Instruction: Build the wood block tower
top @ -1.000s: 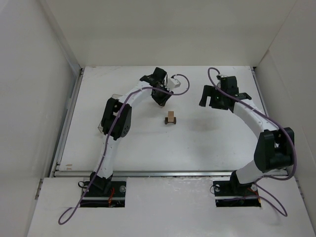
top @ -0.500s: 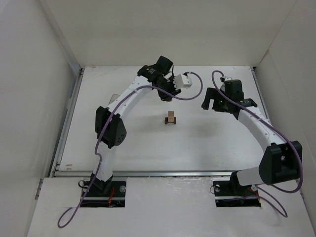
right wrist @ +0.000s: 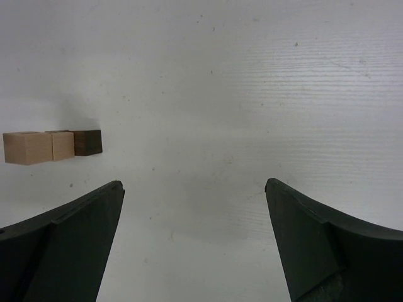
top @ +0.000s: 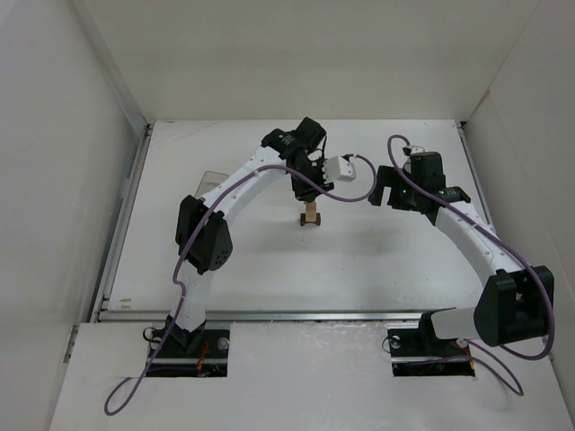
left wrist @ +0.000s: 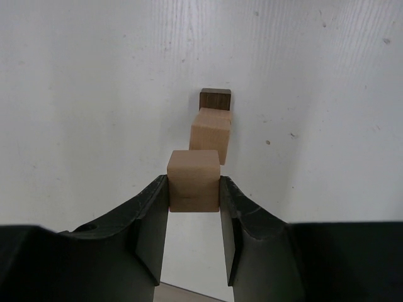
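Note:
The wood block tower (top: 311,216) stands mid-table: two light tan cubes stacked on a dark brown piece (left wrist: 215,99). My left gripper (top: 305,192) hangs just behind and above it, shut on another tan cube (left wrist: 194,180) held between its fingertips; the left gripper (left wrist: 194,189) keeps this cube short of the tower, not touching it. My right gripper (top: 396,189) is open and empty to the right of the tower. In the right wrist view the tower (right wrist: 63,145) lies at the far left, well outside the right gripper (right wrist: 195,189).
A clear plastic box (top: 205,180) lies on the table at the left, partly behind the left arm. White walls enclose the table on three sides. The left arm's cable and white connector (top: 339,168) hang between the two grippers.
My left gripper has swung up, right and toward the near side with the tan cube, from low behind the tower to just above it. The right gripper has shifted slightly right.

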Available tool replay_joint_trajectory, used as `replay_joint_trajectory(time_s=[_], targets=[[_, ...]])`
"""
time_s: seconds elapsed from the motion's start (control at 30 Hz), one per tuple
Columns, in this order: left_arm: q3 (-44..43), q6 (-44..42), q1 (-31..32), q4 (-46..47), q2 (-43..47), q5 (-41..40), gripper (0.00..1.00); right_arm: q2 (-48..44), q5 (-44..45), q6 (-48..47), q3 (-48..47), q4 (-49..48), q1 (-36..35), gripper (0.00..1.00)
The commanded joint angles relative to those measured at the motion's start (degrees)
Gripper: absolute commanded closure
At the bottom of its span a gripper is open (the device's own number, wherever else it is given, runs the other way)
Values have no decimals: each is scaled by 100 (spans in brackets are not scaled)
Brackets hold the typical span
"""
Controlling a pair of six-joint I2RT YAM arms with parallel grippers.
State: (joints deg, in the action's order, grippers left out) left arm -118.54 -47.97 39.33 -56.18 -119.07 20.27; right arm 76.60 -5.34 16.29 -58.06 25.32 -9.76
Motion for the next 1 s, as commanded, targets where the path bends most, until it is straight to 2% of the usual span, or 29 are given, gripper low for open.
replay_joint_trajectory(time_s=[0.0,0.5,0.97], targets=[[243,-134,40,46,296,-6,100,-207,95,32,76,-142,35,0],[674,94,40,512,349,451,100,-259,95,32,129,-142,35,0],[727,-20,40,617,349,451,100,-259,95,32,76,-89,35,0]])
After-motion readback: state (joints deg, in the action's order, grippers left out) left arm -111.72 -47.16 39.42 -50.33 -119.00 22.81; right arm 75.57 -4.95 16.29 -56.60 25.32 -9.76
